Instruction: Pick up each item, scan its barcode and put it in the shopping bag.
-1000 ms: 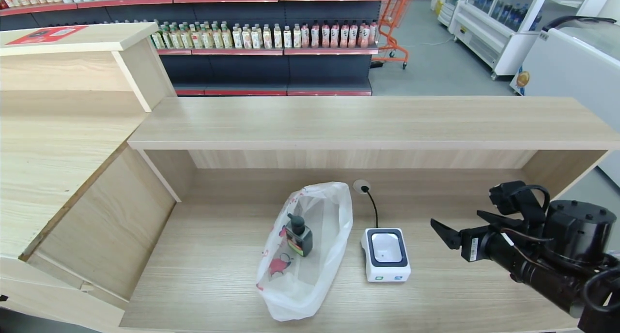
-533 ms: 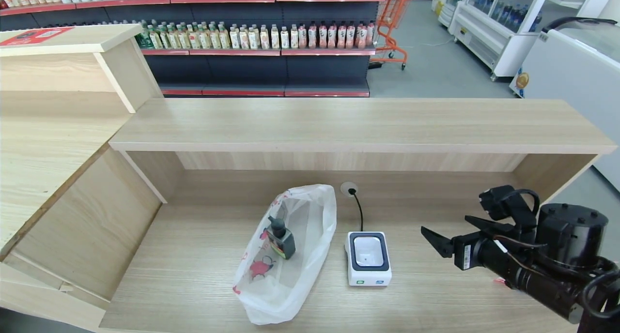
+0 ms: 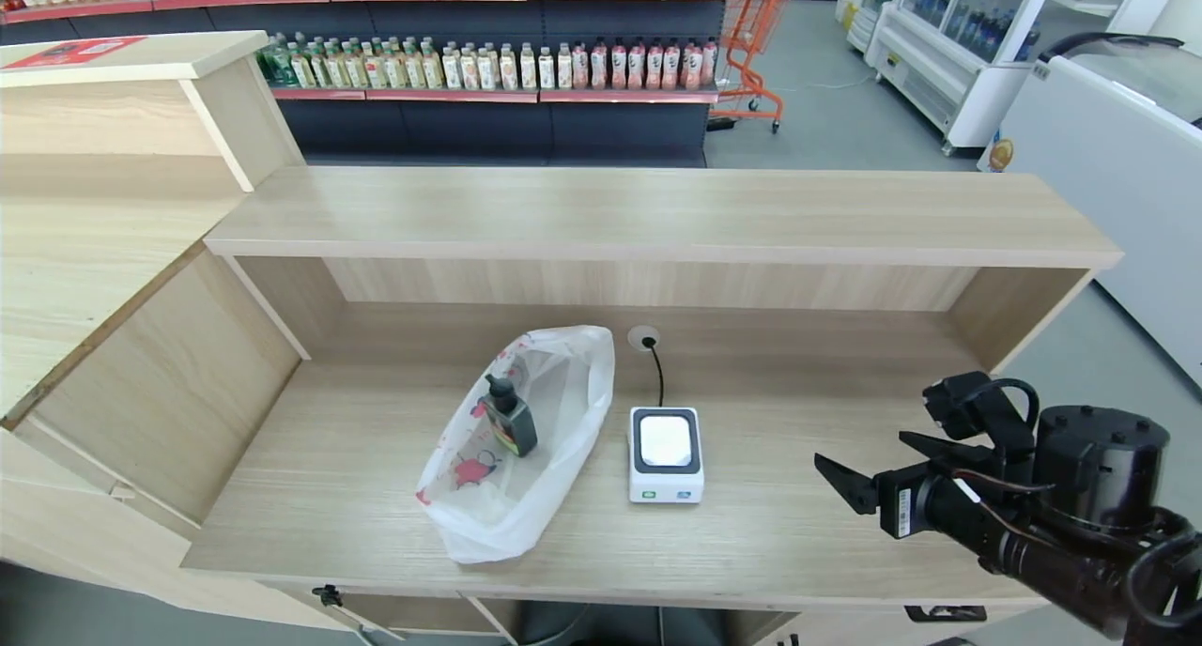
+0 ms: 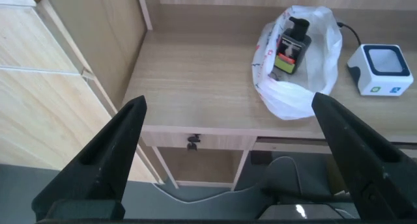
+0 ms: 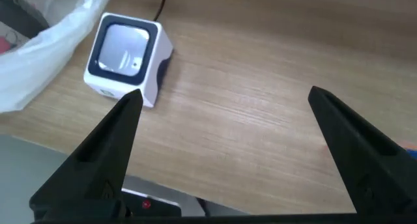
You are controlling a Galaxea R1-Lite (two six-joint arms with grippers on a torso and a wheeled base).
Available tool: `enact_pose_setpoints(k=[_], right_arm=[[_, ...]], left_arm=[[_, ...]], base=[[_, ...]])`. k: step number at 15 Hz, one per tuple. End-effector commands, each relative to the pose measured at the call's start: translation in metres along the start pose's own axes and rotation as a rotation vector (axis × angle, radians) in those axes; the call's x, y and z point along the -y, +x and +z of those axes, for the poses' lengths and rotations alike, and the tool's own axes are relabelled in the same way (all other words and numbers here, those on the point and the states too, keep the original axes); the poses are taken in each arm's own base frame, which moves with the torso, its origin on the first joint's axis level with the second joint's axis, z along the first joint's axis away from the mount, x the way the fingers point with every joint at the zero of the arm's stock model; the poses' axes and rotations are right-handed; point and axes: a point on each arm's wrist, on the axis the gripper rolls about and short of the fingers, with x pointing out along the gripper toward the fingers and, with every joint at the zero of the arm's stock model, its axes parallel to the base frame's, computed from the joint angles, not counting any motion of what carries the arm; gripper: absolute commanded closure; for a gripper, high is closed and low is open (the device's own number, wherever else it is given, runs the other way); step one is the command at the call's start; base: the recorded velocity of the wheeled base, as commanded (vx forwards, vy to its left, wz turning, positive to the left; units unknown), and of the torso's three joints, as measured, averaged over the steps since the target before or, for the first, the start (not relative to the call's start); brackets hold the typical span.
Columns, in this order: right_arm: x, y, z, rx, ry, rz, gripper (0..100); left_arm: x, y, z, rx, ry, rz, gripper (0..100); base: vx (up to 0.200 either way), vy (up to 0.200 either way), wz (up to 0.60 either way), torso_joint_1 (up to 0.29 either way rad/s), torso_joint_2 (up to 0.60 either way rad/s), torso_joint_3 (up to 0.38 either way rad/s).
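A translucent white shopping bag [image 3: 512, 468] with red print lies open on the wooden counter [image 3: 376, 496]. A dark pump bottle [image 3: 508, 418] with a coloured label stands inside it; the left wrist view shows the bag [image 4: 306, 87] and bottle [image 4: 288, 47] too. The white barcode scanner [image 3: 666, 453] sits just right of the bag, its cable running to a hole at the back. My right gripper [image 3: 860, 446] hangs open and empty over the counter's right part, right of the scanner [image 5: 124, 55]. My left gripper [image 4: 228, 100] is open and empty, in front of the counter's front edge.
A raised wooden ledge [image 3: 657, 219] runs along the back of the counter, and side walls close it left and right. Store shelves with bottles [image 3: 488, 64] and freezers [image 3: 1108, 139] stand beyond. A drawer lock [image 4: 192, 141] sits under the front edge.
The whole head view has shifted: the camera moved back, and the counter's front edge now shows. The bag, bottle and scanner keep their places on the counter. Both grippers stay open.
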Motion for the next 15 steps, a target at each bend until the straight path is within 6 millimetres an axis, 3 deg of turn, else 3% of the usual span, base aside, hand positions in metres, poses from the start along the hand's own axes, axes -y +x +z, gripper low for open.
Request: enact_pose_setpoints(k=[1,4,13,15], right_arm=[[0.0001,0.0001,-0.0009,-0.004,-0.001,-0.001,0],[0.0001,-0.0008,-0.0036,-0.016,-0.001,-0.002,0],[0.0007,-0.0023,-0.0086,-0.039,0.0,-0.004,0],[0.0007,-0.0007,-0.0062,-0.029,0.036,-0.005,0]], left_arm=[[0.0,0.0,0.0001,0.001,0.0,0.0,0],[0.0,0.0,0.0001,0.001,0.0,0.0,0],[0.0,0.0,0.0001,0.001,0.001,0.0,0],[0.0,0.0,0.0001,0.001,0.0,0.0,0]], base=[[0.0,0.0,0.0,0.0,0.0,0.0],[0.0,0.0,0.0,0.0,0.0,0.0],[0.0,-0.2,0.0,0.004,0.01,0.002],[0.0,0.0,0.0,0.0,0.0,0.0]])
